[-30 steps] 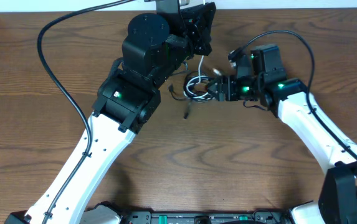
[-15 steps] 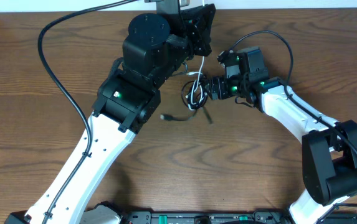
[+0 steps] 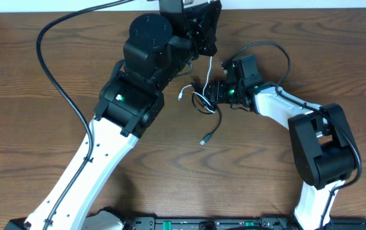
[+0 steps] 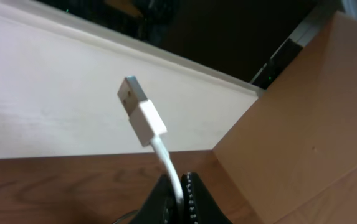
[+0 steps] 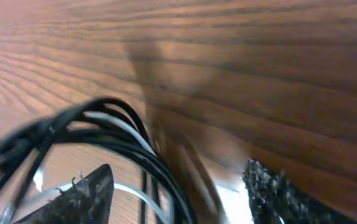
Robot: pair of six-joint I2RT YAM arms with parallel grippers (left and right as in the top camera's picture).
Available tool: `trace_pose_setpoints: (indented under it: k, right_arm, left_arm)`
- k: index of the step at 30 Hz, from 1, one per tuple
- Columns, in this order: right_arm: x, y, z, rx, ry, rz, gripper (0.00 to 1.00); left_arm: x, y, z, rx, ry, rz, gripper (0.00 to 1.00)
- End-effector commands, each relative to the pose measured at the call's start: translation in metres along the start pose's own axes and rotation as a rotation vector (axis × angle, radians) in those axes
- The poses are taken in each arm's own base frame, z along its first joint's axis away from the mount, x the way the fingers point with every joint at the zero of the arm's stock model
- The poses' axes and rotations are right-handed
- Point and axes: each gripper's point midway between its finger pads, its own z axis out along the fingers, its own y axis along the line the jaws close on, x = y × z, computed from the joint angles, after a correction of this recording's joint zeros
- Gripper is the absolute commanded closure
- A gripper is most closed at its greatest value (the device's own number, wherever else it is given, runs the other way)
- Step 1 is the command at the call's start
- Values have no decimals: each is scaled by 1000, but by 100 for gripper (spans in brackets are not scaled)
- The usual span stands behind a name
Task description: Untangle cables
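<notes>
The tangle (image 3: 202,97) of thin cables lies on the wooden table between my two grippers. My left gripper (image 3: 206,52) is shut on the white cable (image 3: 207,70) and holds it raised; in the left wrist view (image 4: 181,178) the white USB plug (image 4: 141,113) sticks out past the jaws. My right gripper (image 3: 213,92) is open at the tangle's right side; in the right wrist view (image 5: 178,186) black cable loops (image 5: 125,115) and a white strand (image 5: 116,124) run by its left finger. A loose black cable end (image 3: 206,137) trails toward the front. A small white end (image 3: 181,94) points left.
The left arm's thick black lead (image 3: 55,70) arcs over the table's left side. The right arm's lead (image 3: 272,46) loops behind its wrist. A cardboard box (image 4: 303,118) stands by the table's far edge, near a white wall (image 4: 53,99).
My right gripper moved left into the tangle and its arm folded inward. The loose black end swung from the left of the tangle to its front. The left gripper stayed put.
</notes>
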Motion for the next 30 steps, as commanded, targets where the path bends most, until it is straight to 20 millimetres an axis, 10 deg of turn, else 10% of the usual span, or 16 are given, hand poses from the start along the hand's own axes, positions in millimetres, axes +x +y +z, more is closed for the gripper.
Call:
trace_pose_setpoints:
  k: [1,13,20,30]
  right_arm:
    - [26,-26,23,70,71,104,37]
    - [31,-37,26,118,78,136,45]
    - [8,-15,-4,43,34,49,41]
    - [-45,-19,-150,106,-158,56,33]
  left_arm:
    - [-39,-14,-27,29,-111,13,92]
    - [-92,19,-83,-78,-237,24,93]
    - [-30,40,-53,-93,21,-38,92]
    - [119,82,34,-164,430,-107,92]
